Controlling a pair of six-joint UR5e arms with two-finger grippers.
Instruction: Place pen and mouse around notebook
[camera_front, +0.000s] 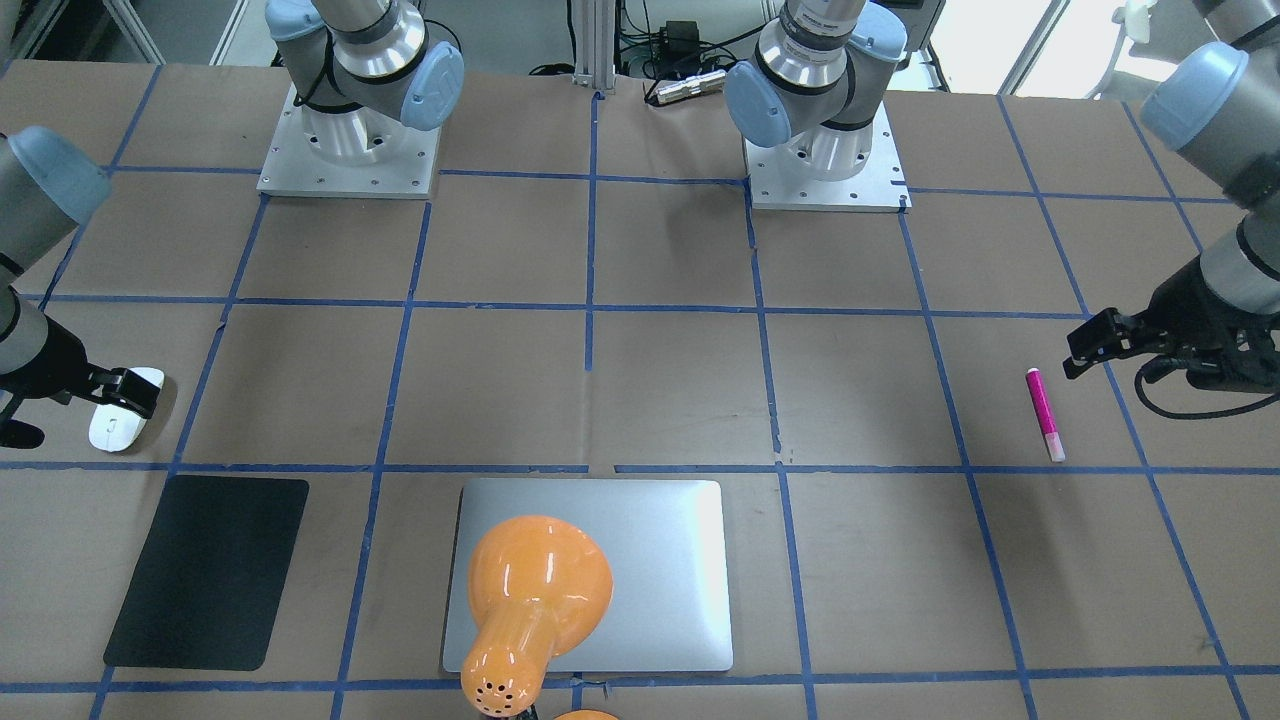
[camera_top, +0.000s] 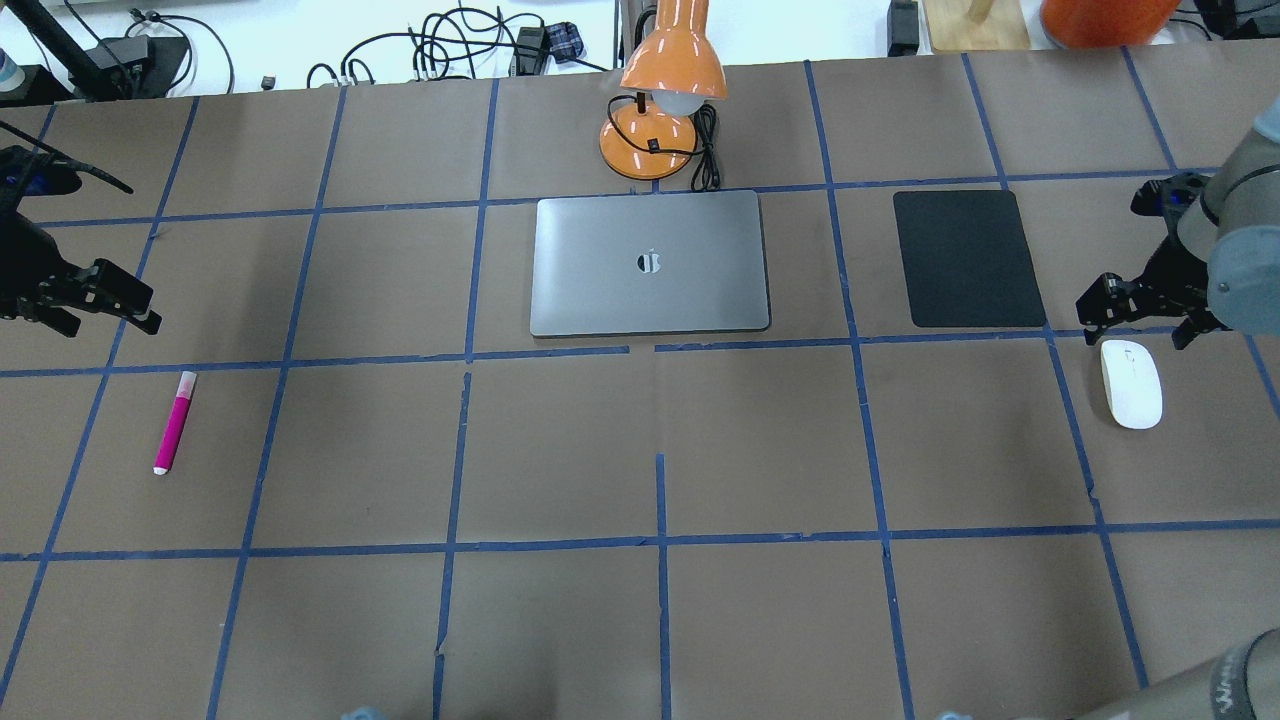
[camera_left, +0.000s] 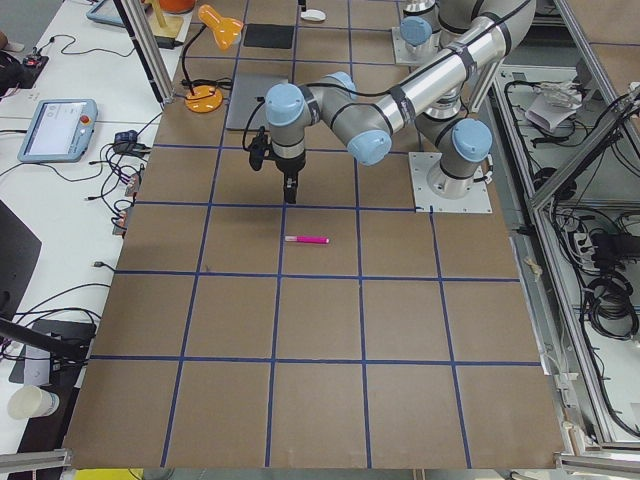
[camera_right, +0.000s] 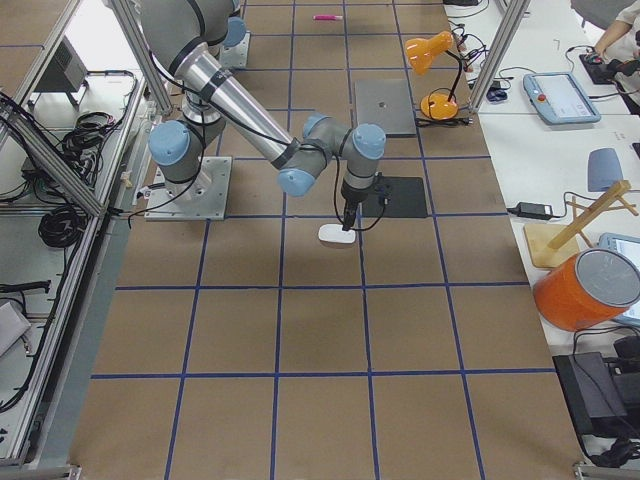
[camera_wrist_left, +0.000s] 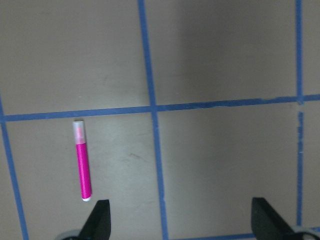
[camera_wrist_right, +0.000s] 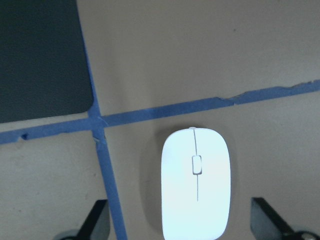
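The left pincer (camera_wrist_left: 182, 227) is spread wide and holds nothing; its two dark fingertips show at the bottom of the wrist view with bare bench (camera_top: 560, 450) between them. The pen (camera_wrist_left: 82, 160) lies flat just off one fingertip, not between the two. The right pincer (camera_top: 1138, 320) is likewise spread and empty. In its wrist view the fingertips stand on either side of the mouse (camera_wrist_right: 196, 185) with a gap on each side; how high above it they are I cannot tell.

My reading is that the task is at its very start. Neither thing is lifted or gripped, and both lie well apart from the notebook (camera_top: 650, 262): the pen far out on the robot's left, the mouse far out on its right, near a corner of the black mat (camera_top: 967, 258), which lies between it and the notebook. Two pick-ups and two placements are left.

The pen is a thin round stick, magenta barrel with a pale translucent cap, probably smooth plastic and apt to roll. The mouse is a low, glossy white oval with a centre seam and a small grey mark, likely slippery. The notebook is a flat silver-grey metallic slab with rounded corners. The mat is matte, and the bench is dull brown sheeting gridded with blue tape.
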